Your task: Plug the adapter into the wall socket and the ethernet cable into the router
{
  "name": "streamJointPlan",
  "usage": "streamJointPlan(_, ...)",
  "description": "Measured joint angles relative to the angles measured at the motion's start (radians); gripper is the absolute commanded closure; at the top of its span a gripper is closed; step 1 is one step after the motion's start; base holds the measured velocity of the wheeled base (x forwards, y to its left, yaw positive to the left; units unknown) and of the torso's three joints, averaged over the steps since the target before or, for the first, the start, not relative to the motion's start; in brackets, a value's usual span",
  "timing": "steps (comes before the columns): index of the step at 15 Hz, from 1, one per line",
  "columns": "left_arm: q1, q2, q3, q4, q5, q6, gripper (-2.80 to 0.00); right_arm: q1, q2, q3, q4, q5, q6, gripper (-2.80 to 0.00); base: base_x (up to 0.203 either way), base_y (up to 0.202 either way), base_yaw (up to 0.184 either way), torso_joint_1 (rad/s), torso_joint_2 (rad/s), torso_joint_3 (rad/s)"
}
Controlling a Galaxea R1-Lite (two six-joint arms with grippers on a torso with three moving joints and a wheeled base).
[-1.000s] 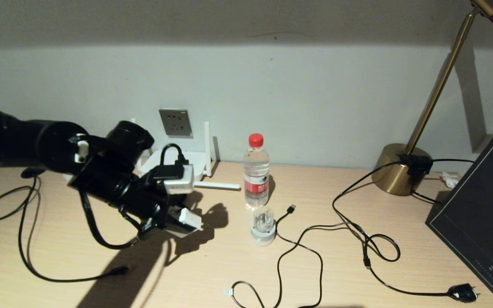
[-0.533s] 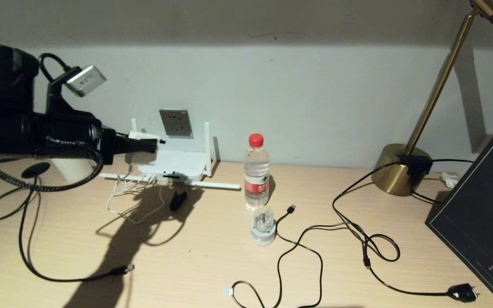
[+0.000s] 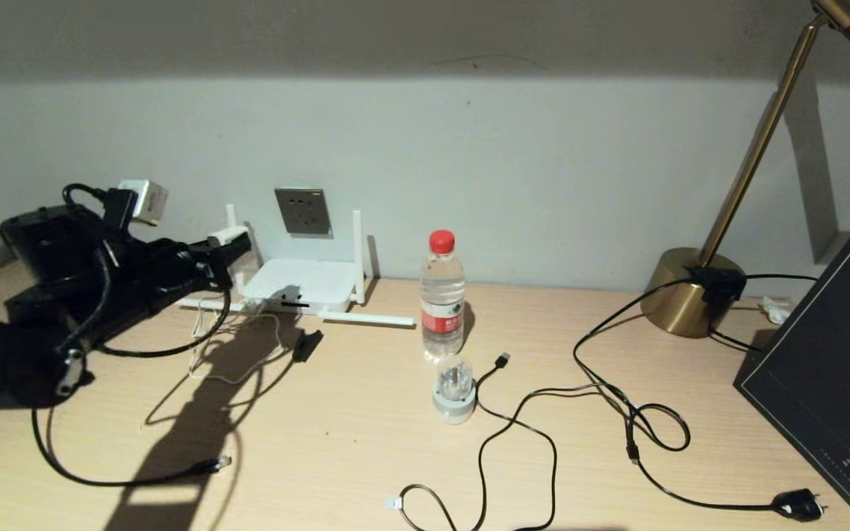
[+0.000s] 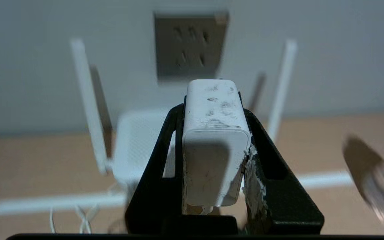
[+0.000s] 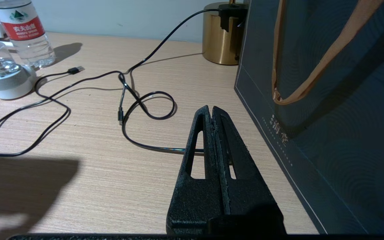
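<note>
wall socket [image 4: 190, 45] blurred | router [image 4: 135, 143] blurred | adapter [image 4: 212, 143] prongs hidden

L tool [image 4: 213, 146] raised off desk, fingers clamped on load; R tool [image 5: 212, 115] parked low, fingers pressed together

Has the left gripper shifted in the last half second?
Yes. The left gripper, holding the adapter, dropped slightly and pulled left, away from the wall socket.

adapter [image 4: 213, 133]: white, grey smudges | wall socket [image 3: 302, 211]: grey | router [image 3: 299, 285]: white | bottle [image 3: 442, 293]: red cap
</note>
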Motion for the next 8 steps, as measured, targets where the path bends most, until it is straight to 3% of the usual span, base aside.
streamJointPlan(1, -0.01, 0.049, -0.028, -0.092, 0.032, -0.012, 0.0, 0.0, 0.0, 0.0, 0.0, 0.0, 0.0, 0.0, 0.0, 0.0, 0.0, 0.0, 0.0, 0.0)
streamJointPlan(3, -0.031, 0.129, -0.096, -0.174, 0.053, -0.022, 0.0, 0.0, 0.0, 0.0, 0.0, 0.0, 0.0, 0.0, 0.0, 0.0, 0.0, 0.0, 0.0, 0.0)
streamJointPlan(8, -0.06, 0.276, -0.237, -0.182, 0.063, -0.023, 0.0, 0.0, 0.0, 0.0, 0.0, 0.0, 0.0, 0.0, 0.0, 0.0, 0.0, 0.0, 0.0, 0.0)
